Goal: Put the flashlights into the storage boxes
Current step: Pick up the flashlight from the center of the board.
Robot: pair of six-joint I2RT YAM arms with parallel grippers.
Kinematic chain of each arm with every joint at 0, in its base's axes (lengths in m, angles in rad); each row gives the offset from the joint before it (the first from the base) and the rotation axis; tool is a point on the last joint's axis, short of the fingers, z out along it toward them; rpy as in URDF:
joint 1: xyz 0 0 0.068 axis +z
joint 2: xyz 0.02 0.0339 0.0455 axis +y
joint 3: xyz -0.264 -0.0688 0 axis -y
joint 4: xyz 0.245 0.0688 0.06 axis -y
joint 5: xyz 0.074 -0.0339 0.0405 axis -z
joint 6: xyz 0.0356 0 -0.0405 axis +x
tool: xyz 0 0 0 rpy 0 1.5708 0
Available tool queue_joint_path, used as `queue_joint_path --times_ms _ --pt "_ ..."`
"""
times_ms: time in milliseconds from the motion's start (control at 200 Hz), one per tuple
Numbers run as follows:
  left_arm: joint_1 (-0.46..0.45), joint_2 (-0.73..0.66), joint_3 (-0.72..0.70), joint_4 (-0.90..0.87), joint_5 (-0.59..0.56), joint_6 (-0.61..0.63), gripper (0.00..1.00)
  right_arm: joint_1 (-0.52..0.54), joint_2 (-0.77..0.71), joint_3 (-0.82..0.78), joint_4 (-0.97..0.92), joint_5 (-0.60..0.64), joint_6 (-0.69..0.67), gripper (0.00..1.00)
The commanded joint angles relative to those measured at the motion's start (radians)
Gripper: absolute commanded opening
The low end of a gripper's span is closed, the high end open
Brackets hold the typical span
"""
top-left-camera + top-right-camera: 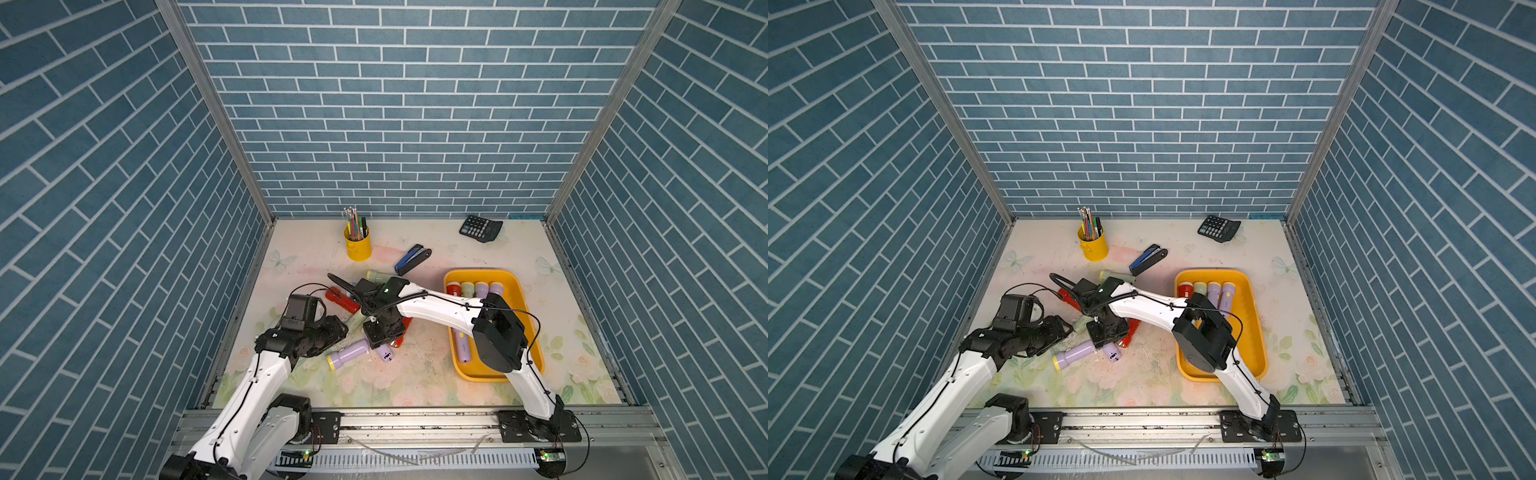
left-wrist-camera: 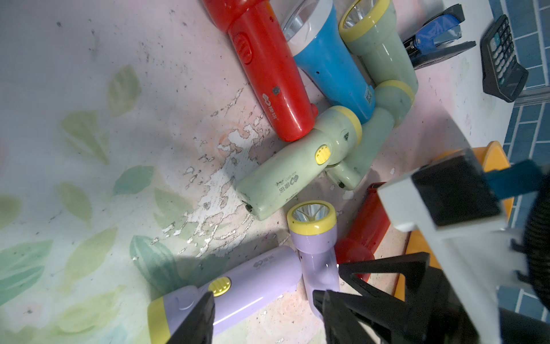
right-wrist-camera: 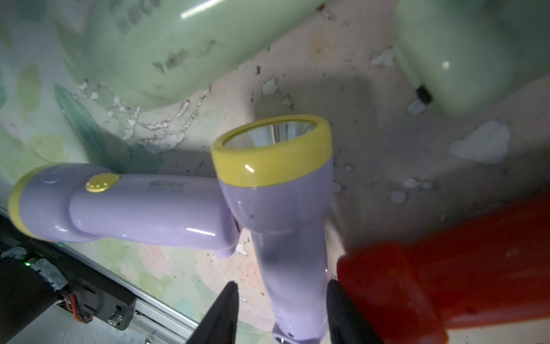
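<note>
Loose flashlights lie in a heap at mid-table: a red one (image 2: 268, 74), a blue one (image 2: 330, 74), pale green ones (image 2: 291, 169) and two lilac ones. My right gripper (image 3: 282, 284) points down with its jaws either side of a lilac flashlight's (image 3: 291, 238) handle. One finger touches it and a gap shows at the other. My left gripper (image 2: 263, 297) stands open just above the other lilac flashlight (image 1: 349, 353), which lies flat. The yellow storage box (image 1: 482, 272) at the right holds a row of flashlights (image 1: 473, 289) and one lilac one (image 1: 462, 347).
A yellow pen cup (image 1: 358, 245) stands at the back. A blue-and-black stapler (image 1: 412, 258) lies just behind the heap, and a calculator (image 1: 481, 227) lies in the back right corner. Another red flashlight (image 3: 446, 268) lies against my right gripper's finger. Blue brick walls enclose three sides.
</note>
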Motion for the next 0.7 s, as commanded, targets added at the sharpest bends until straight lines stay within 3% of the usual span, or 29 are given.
queue_joint_path --times_ms 0,300,695 --pt "0.007 0.000 -0.016 0.007 0.002 -0.001 0.59 0.003 0.030 0.049 -0.028 -0.015 -0.032 0.48" --pt "0.007 -0.008 -0.025 0.008 -0.002 0.001 0.59 -0.002 0.066 0.061 -0.044 0.007 -0.027 0.48" --pt "0.007 -0.011 -0.022 0.006 -0.008 0.005 0.59 -0.015 0.091 0.065 -0.057 0.027 -0.021 0.40"
